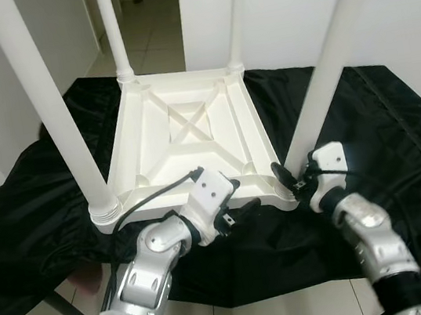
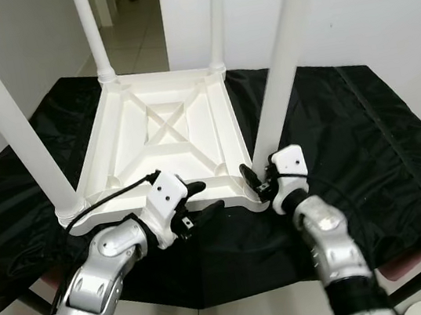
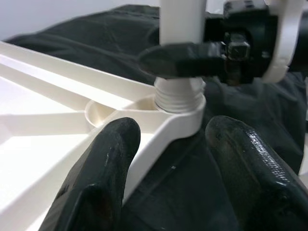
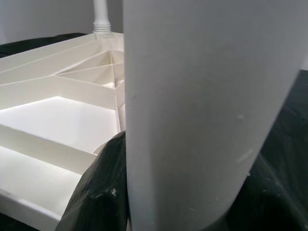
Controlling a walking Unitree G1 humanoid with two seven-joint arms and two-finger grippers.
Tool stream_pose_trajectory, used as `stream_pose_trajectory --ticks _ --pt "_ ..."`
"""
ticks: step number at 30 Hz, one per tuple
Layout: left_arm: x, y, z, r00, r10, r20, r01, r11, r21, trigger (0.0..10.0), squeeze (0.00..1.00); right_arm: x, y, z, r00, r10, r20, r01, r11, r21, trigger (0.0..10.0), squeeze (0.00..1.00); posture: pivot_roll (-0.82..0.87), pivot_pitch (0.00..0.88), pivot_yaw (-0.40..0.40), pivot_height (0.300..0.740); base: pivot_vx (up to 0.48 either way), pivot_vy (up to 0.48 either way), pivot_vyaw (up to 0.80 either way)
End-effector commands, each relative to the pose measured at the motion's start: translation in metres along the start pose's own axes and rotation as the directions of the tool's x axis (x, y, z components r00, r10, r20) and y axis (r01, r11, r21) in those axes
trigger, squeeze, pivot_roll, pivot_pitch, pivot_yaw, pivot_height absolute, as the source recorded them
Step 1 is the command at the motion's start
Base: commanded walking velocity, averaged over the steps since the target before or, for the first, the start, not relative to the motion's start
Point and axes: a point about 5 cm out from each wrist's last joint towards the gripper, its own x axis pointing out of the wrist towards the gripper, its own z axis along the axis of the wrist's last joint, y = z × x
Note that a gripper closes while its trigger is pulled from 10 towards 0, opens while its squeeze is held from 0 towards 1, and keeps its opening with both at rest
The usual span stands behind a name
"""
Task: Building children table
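A white children's table (image 1: 183, 130) lies upside down on a black cloth (image 1: 399, 145), with its legs pointing up. My right gripper (image 1: 291, 179) is shut on the near right leg (image 1: 332, 68), just above its threaded base (image 3: 179, 94) in the corner socket. In the right wrist view that leg (image 4: 202, 110) stands between the black fingers (image 4: 103, 192). My left gripper (image 1: 242, 199) is open and straddles the table's front rim (image 3: 159, 139) close to that same corner, one finger (image 3: 96, 183) inside the rim and the other outside. The near left leg (image 1: 53, 110) stands in its socket.
The black cloth covers a low platform whose front edge is just under my arms. White walls stand left and right, with a doorway (image 1: 154, 15) onto a tiled floor behind the table. The two far legs (image 1: 114, 29) rise at the back.
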Motion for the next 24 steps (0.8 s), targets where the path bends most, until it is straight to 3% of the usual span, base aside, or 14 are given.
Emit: stream_pose_trajectory --ticks 1,2,4,7,8,10,12,14,17,24 --pt "0.0 -0.004 0.0 1.0 -0.005 -0.003 0.005 1.0 -0.003 10.0 0.0 -0.009 -0.002 -0.012 0.993 -0.102 -0.065 0.105 0.994 0.034 10.0 0.0 -0.03 0.016 -0.025 0.74 0.0 0.0 0.0" --pt "0.0 -0.004 0.0 1.0 -0.005 -0.003 0.005 1.0 -0.003 10.0 0.0 -0.009 -0.002 -0.012 0.993 -0.102 -0.065 0.105 0.994 0.034 10.0 0.0 -0.03 0.016 -0.025 0.74 0.0 0.0 0.0" --pt "-0.001 -0.006 0.0 1.0 -0.005 -0.002 0.005 1.0 -0.009 10.0 0.0 -0.013 0.005 -0.013 0.965 -0.252 -0.067 0.256 0.966 0.047 10.0 0.0 -0.02 0.017 -0.032 0.74 0.0 0.0 0.0" --pt "0.0 -0.006 0.0 1.0 -0.003 -0.001 0.003 1.0 -0.011 10.0 0.0 -0.015 0.008 -0.013 0.943 -0.324 -0.07 0.328 0.943 0.055 10.0 0.0 -0.01 0.013 -0.03 0.74 0.0 0.0 0.0" --pt "0.0 -0.006 -0.001 1.0 0.001 -0.006 -0.001 1.0 -0.012 10.0 0.0 -0.016 0.014 -0.015 0.914 -0.399 -0.078 0.404 0.912 0.068 10.0 0.0 0.01 0.006 -0.029 0.74 0.0 0.0 0.0" --pt "0.0 -0.006 -0.001 1.0 0.001 -0.006 -0.001 1.0 -0.012 10.0 0.0 -0.016 0.014 -0.015 0.914 -0.399 -0.078 0.404 0.912 0.068 10.0 0.0 0.01 0.006 -0.029 0.74 0.0 0.0 0.0" --pt "-0.003 -0.005 0.001 1.0 0.006 -0.005 -0.006 1.0 -0.012 10.0 0.0 -0.015 0.032 -0.02 0.851 -0.51 -0.122 0.521 0.85 0.079 10.0 0.0 0.02 0.0 -0.022 0.74 0.0 0.0 0.0" --pt "-0.005 -0.003 0.0 1.0 0.01 -0.008 -0.01 1.0 -0.011 10.0 0.0 -0.014 0.044 -0.021 0.835 -0.532 -0.145 0.546 0.832 0.093 10.0 0.0 0.01 0.0 -0.018 0.74 0.0 0.0 0.0" --pt "-0.005 -0.001 0.0 1.0 0.013 -0.011 -0.013 1.0 -0.007 10.0 0.0 -0.013 0.051 -0.017 0.842 -0.522 -0.138 0.536 0.838 0.1 10.0 0.0 0.01 0.0 -0.017 0.74 0.0 0.0 0.0" --pt "0.002 0.002 0.005 1.0 0.012 0.008 -0.012 1.0 0.004 10.0 0.0 -0.016 0.036 -0.018 0.833 -0.537 -0.135 0.55 0.831 0.089 10.0 0.0 0.0 0.0 -0.015 0.74 0.0 0.0 0.0"
